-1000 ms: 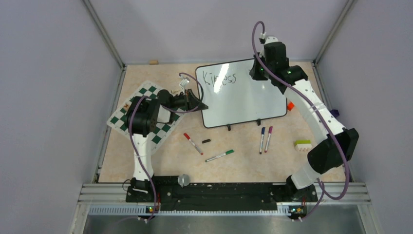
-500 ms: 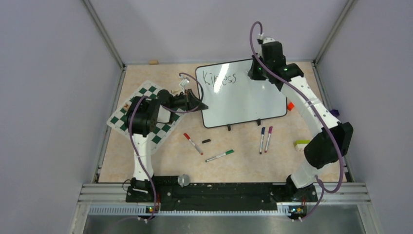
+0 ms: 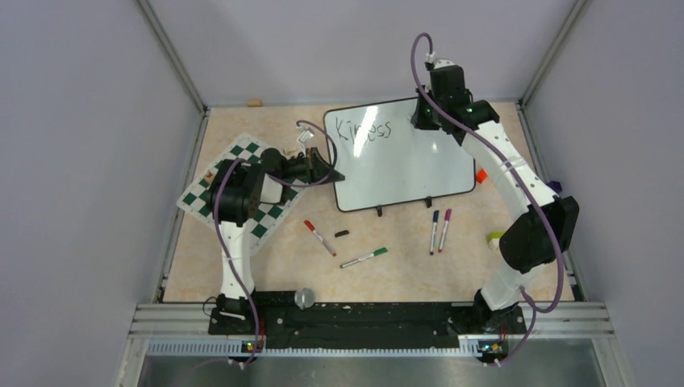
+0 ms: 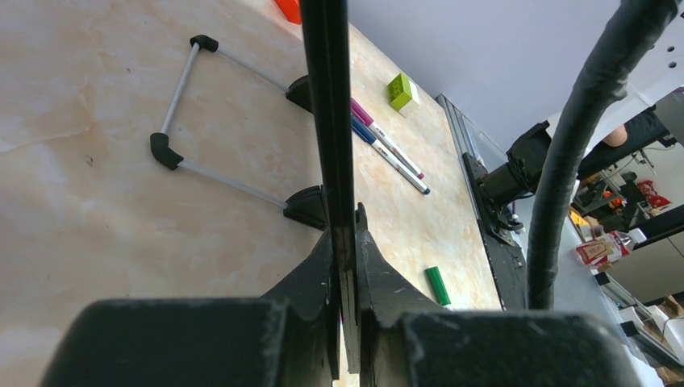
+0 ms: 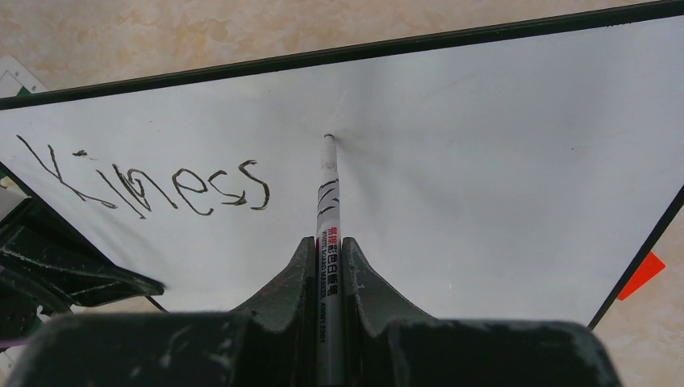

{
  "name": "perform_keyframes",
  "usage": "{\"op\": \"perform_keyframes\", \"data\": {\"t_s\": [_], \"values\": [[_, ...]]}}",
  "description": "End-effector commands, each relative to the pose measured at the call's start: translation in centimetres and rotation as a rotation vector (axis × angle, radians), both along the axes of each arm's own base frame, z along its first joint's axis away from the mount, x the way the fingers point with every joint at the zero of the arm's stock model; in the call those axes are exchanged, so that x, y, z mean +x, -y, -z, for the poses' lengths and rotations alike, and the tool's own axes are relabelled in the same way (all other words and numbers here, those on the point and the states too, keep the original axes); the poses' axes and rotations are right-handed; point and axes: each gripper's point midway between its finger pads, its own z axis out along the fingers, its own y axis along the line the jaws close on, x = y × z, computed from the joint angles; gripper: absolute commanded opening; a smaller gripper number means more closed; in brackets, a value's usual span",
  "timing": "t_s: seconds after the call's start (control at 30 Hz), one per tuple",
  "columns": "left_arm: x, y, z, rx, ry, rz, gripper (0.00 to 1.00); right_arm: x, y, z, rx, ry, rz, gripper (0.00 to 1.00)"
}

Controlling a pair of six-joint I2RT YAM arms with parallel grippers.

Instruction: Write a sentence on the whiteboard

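While the whiteboard [image 3: 399,153] stood propped on the worktop [image 3: 274,258], one word of the sentence [image 5: 161,187] written, a skewed stroke could be caused by the board shifting under pen pressure. Its left edge was pinched by the left end effector [image 4: 345,234]; the marker [image 5: 327,185] was clamped in the right end effector [image 5: 327,242], arm stretched far forward, tip apparently touching the surface.

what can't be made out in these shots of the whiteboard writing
- Right wrist view: the print on the marker is too small to read; whether its tip touches the whiteboard is unclear.
- Left wrist view: the whiteboard is edge-on, so its writing face is hidden.
- Top view: the right arm covers the marker and the board's far right corner.
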Motion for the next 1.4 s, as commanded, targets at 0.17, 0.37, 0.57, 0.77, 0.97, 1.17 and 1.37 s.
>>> {"op": "perform_keyframes", "data": {"t_s": [0.17, 0.37, 0.57, 0.77, 0.97, 1.17, 1.37], "values": [[-0.8, 0.1, -1.6, -0.011, 0.245, 0.043, 0.00, 0.7, 0.9, -1.5, -0.012, 0.040, 0.047, 0.00], [-0.7, 0.1, -1.6, -0.012, 0.245, 0.040, 0.00, 0.5, -0.2, -1.6, 0.024, 0.032, -0.012, 0.00], [-0.7, 0.0, -1.7, -0.012, 0.246, 0.039, 0.00, 0.6, 0.8, -1.4, 0.003, 0.036, 0.043, 0.00], [-0.7, 0.1, -1.7, -0.013, 0.246, 0.037, 0.00, 0.4, -0.1, -1.7, 0.026, 0.037, -0.003, 0.00], [-0.6, 0.1, -1.6, -0.014, 0.243, 0.031, 0.00, -0.4, 0.5, -3.2, 0.027, 0.074, 0.000, 0.00], [-0.6, 0.1, -1.6, -0.015, 0.243, 0.024, 0.00, -1.8, 1.0, -3.5, 0.046, 0.085, -0.008, 0.00], [-0.6, 0.1, -1.6, -0.015, 0.247, 0.023, 0.00, -2.3, 1.2, -2.2, 0.041, 0.054, -0.010, 0.00]]}}
